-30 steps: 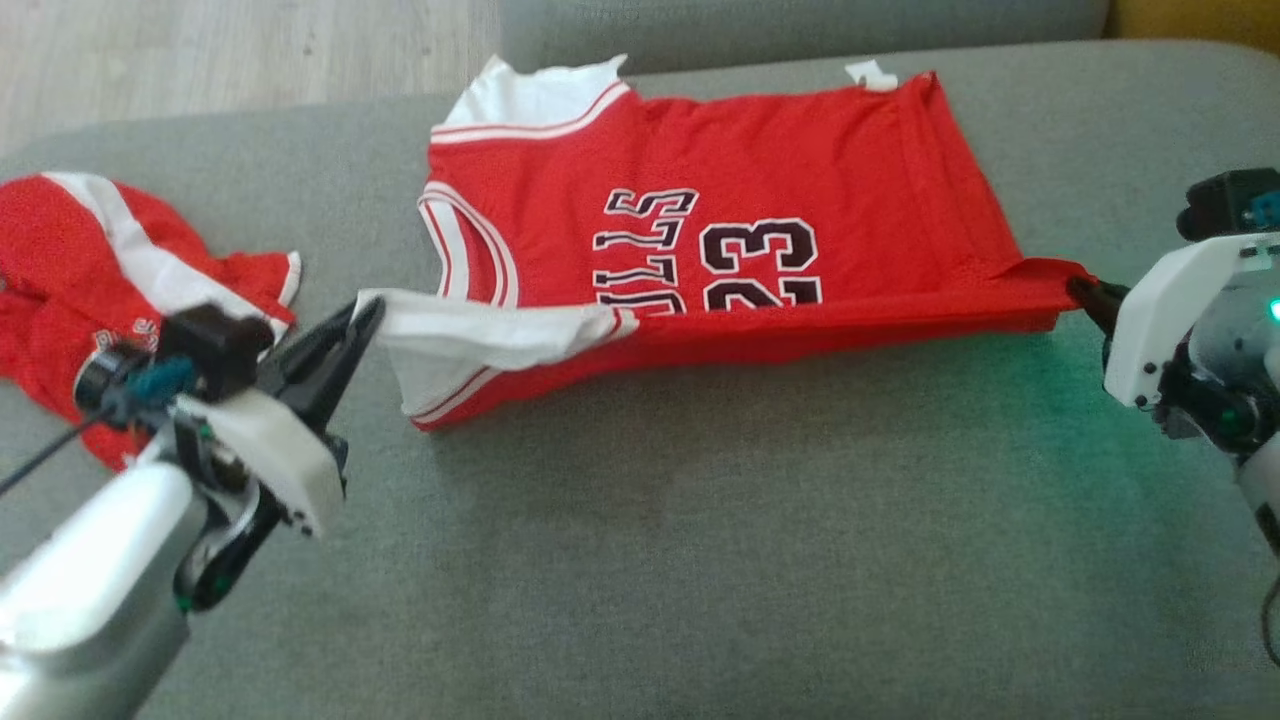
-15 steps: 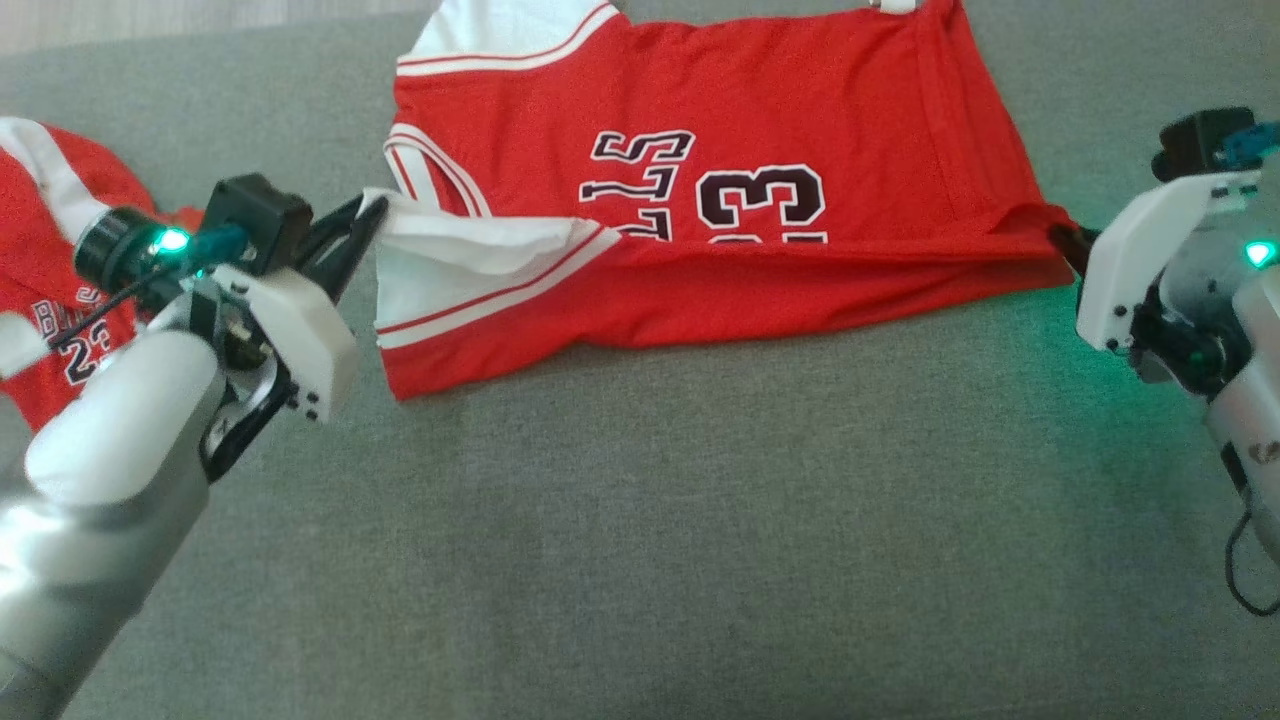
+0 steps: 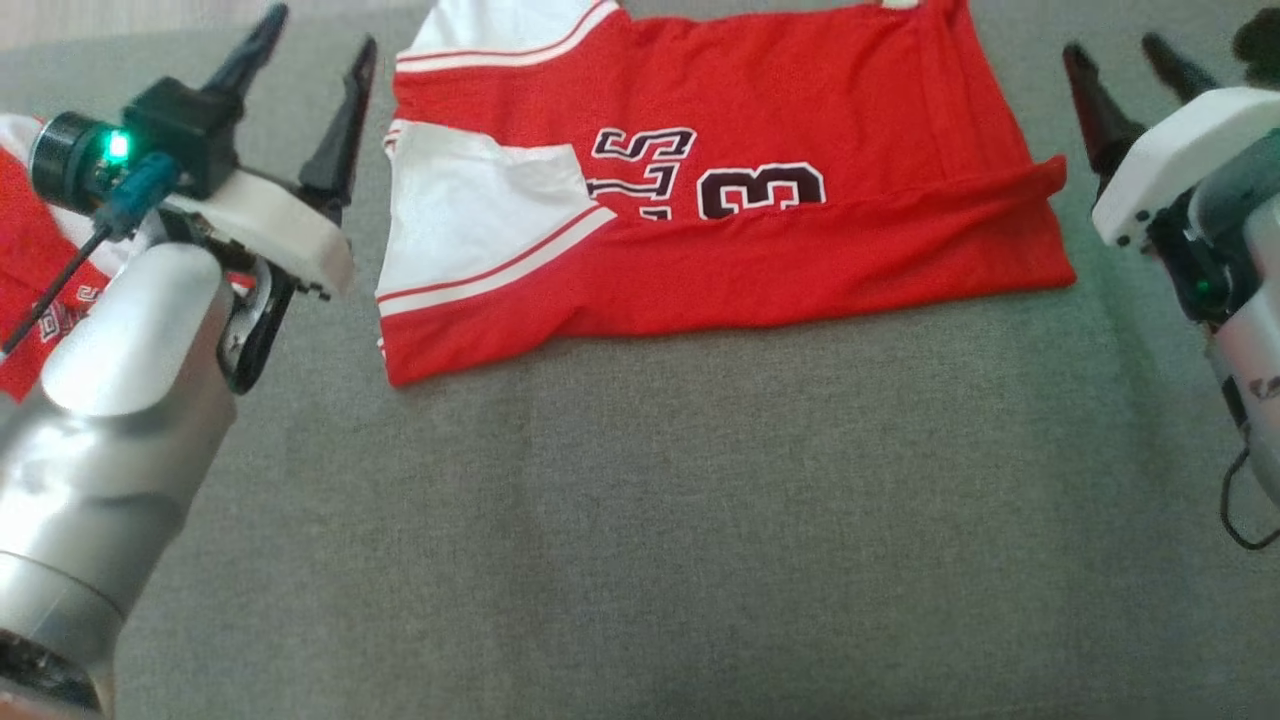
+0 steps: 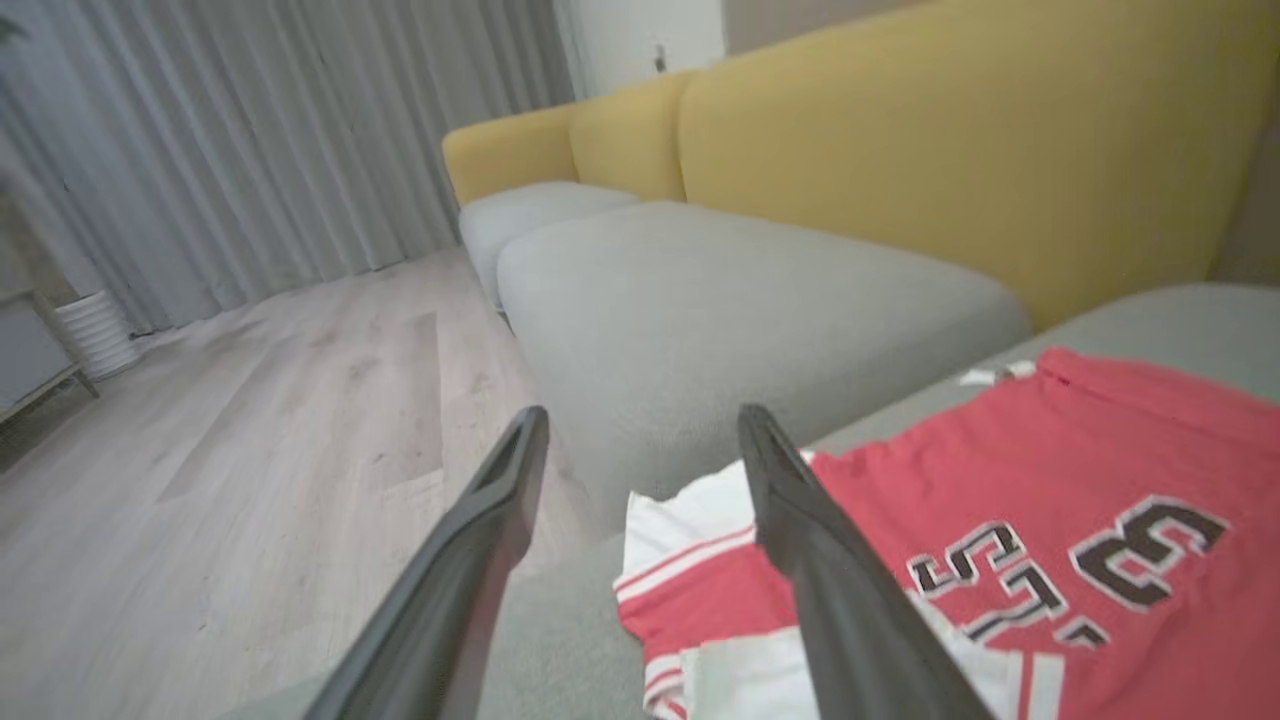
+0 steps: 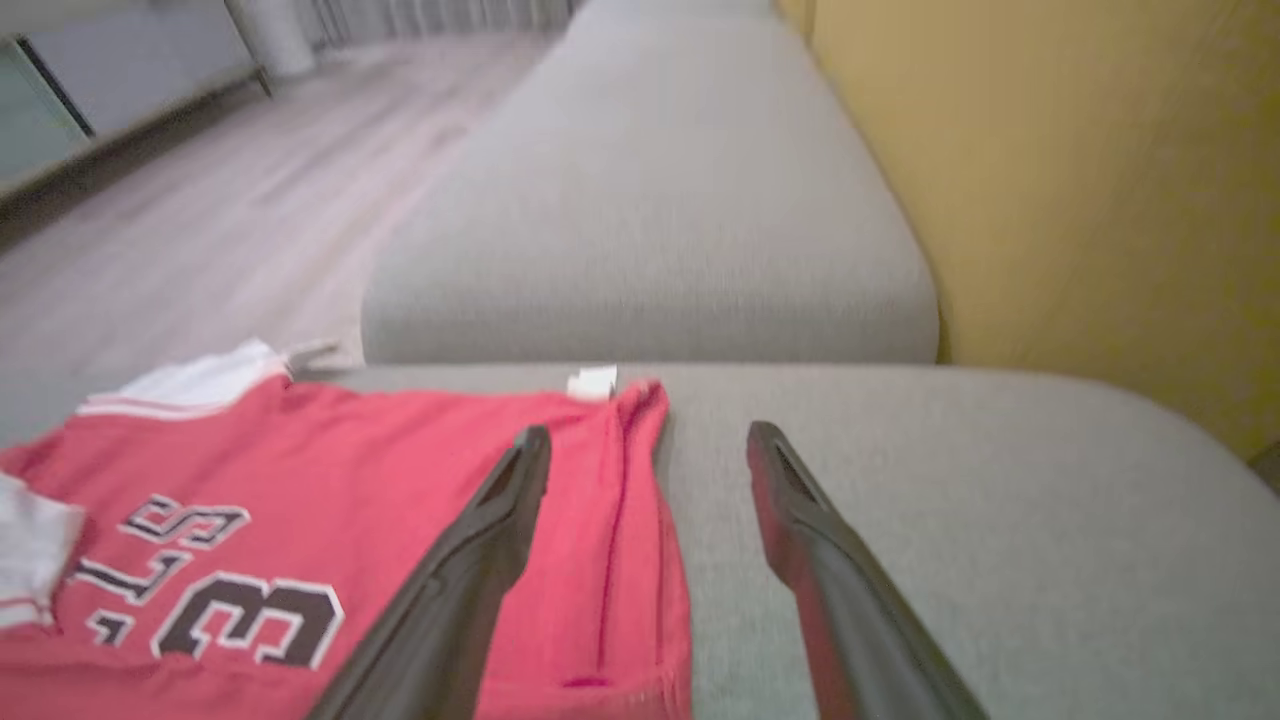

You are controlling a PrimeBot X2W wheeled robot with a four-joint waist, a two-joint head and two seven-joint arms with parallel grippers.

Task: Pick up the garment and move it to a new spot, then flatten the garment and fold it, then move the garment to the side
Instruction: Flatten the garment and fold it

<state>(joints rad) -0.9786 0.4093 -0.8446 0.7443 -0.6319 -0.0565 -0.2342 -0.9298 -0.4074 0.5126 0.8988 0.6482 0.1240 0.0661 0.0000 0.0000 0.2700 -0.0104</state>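
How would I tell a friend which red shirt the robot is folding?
On the grey cushion before the robot lies a red basketball jersey. Unlike the other red garment, half hidden behind the arm at left, it is spread flat, showing a large black 3.

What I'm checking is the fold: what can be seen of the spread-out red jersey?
The red jersey is thin sportswear fabric with white trim, black white-edged lettering and a 3. It lies flat on the grey cushion, its near edge folded up over the print's lower part, with a white panel at its left end. The left claw and right claw stand open beside it, apart from it.
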